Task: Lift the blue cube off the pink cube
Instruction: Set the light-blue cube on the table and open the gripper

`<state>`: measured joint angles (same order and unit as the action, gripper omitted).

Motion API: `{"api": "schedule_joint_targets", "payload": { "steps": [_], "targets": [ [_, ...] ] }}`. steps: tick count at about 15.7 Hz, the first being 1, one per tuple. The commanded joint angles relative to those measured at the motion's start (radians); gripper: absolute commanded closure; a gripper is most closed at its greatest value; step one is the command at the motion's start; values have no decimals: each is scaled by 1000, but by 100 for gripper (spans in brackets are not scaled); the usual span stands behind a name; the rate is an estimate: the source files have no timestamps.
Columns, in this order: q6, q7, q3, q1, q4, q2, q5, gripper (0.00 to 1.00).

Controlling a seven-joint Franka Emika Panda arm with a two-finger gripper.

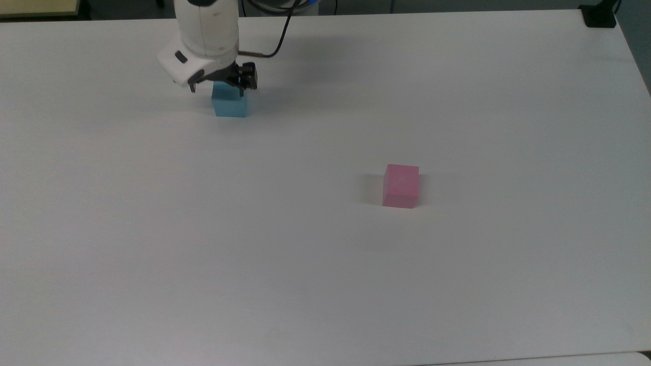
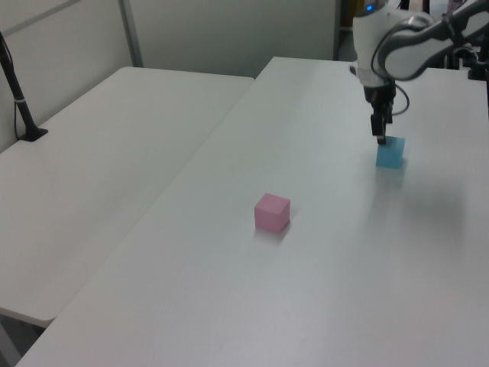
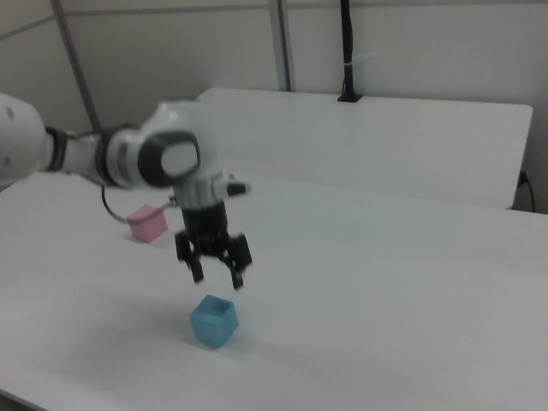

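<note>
**Fig. — Release done: blue cube set down, claw clear above it**

Step in hand: the tail end of the job. The blue cube (image 1: 229, 105) sits flat on the white table (image 1: 325, 264), well apart from the pink cube (image 1: 401, 185), which stands alone w/ nothing on top. In the right view the gripper (image 3: 214, 272) hangs just above the blue cube (image 3: 213, 321), fingers spread and holding nothing; a gap shows btwn fingertips and the cube's top face. The left view shows the same: gripper (image 2: 380, 138) over the blue cube (image 2: 390, 154), pink cube (image 2: 272, 212) nearer the camera.

Next move, as a judgement: the unstacking looks complete, so what is left is a straight retreat upward, w/o brushing the light foam-like block sideways. No regrasp seems called for.

Surface & room: matte white tabletop, faint soft shadows beside each cube. A second white table (image 2: 99, 153) stands alongside, across a narrow gap; a black post (image 2: 19, 99) w/ a flat base rises from its far edge. Pale partition walls (image 3: 411, 43) behind. A dark cable (image 1: 277, 46) trails from the arm's wrist.
</note>
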<state>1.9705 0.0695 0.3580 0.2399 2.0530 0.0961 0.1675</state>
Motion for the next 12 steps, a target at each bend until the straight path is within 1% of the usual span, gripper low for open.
{"api": "schedule_joint_targets", "payload": {
  "steps": [1,2,3,4,6,7,8,9,10,12],
  "targets": [
    [-251,-11,-170,-98,-203,-27,-31,0],
    [-259,-13,-239,-147,-238,-32,-33,0],
    [-268,-14,-289,-192,-276,-35,-37,0],
    [-288,-28,-315,-212,-310,-35,-51,0],
    [-303,-100,-329,-226,-350,-36,-60,0],
    [-308,-135,-338,-244,-379,-39,-62,0],
    [-335,-154,-356,-263,-407,-44,-62,0],
    [-357,-146,-379,-286,-413,-59,-63,0],
    [-360,-143,-392,-306,-407,-70,-71,0],
    [-364,-143,-389,-300,-407,-72,-83,0]
  ]
}}
